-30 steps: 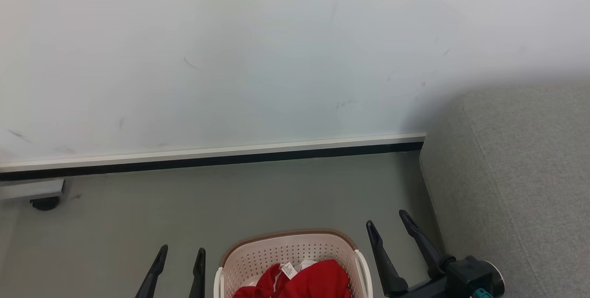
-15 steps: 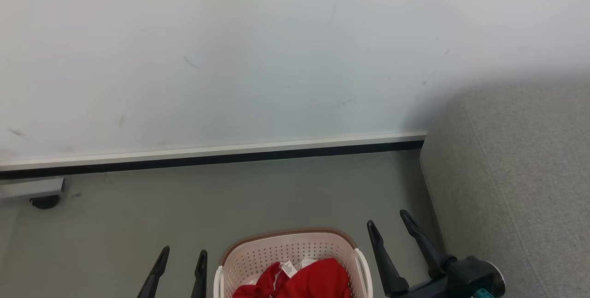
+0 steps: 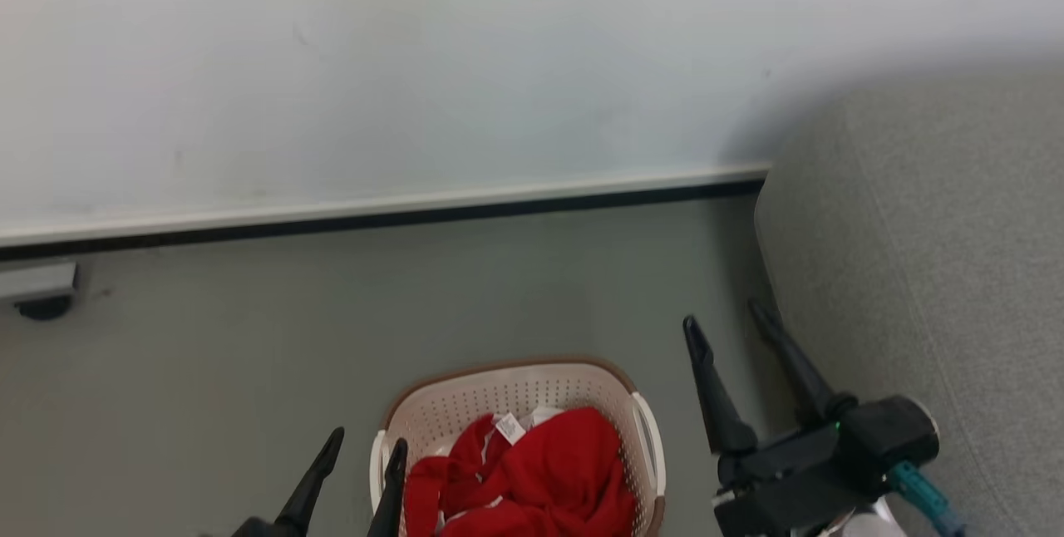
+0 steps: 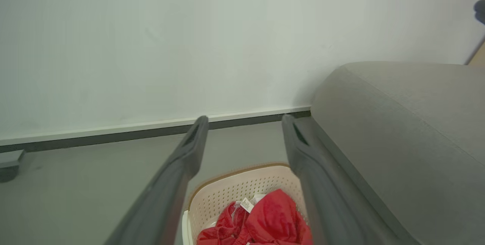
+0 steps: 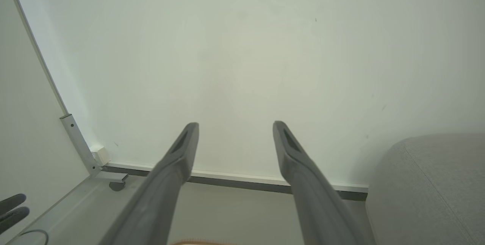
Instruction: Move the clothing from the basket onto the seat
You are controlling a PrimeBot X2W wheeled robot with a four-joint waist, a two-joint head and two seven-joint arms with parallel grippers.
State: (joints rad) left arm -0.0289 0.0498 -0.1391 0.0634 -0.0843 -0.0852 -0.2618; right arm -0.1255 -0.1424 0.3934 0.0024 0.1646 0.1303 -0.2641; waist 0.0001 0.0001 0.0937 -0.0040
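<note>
Hovering beside basket (image 3: 515, 391) w/ clothing (image 3: 540, 470) inside — left hand (image 3: 367, 440), right hand (image 3: 723, 314) both spread wide, empty

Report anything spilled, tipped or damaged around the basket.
Nothing stands out. The basket stands upright on the floor, the red garment bunched inside it. The sofa looks intact. The left gripper and right gripper are open and empty.
</note>
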